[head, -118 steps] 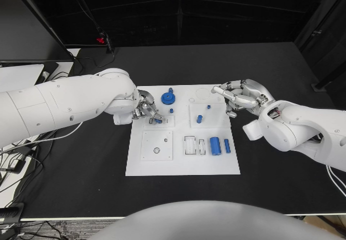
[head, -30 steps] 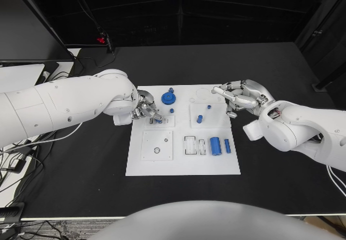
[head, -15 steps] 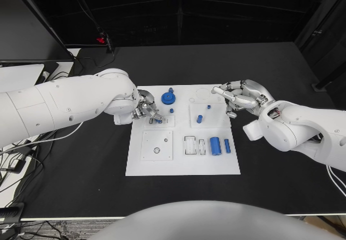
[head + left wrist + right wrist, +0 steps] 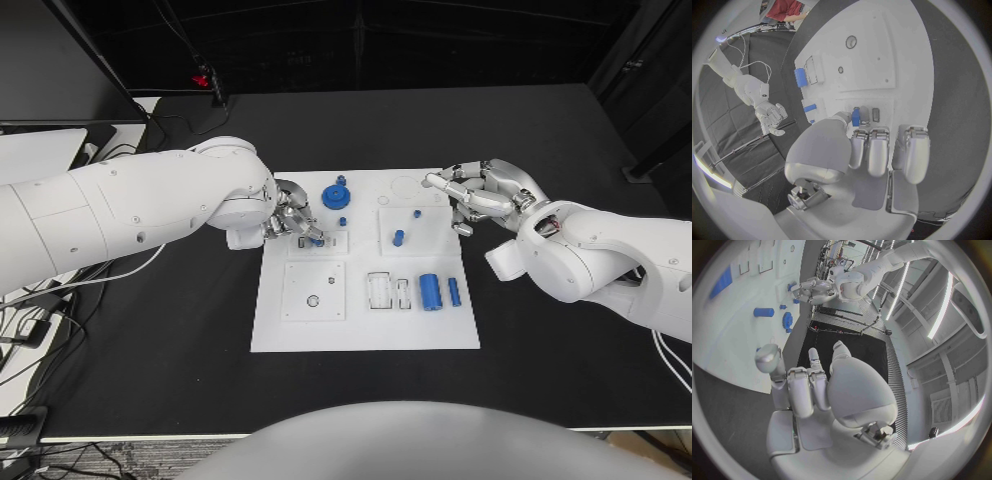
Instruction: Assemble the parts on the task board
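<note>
We see the white task board [image 4: 366, 335] flat mid-table, with a blue gear [image 4: 336, 195] lying flat, a cylinder [image 4: 430, 291] and a thin rod [image 4: 454, 291] lying side by side.

Robotics lab: black table [image 4: 548, 150], cables [image 4: 29, 320]

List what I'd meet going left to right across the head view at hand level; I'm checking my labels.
Left arm → left hand → small blue peg on the white board → right hand → right arm.
</note>
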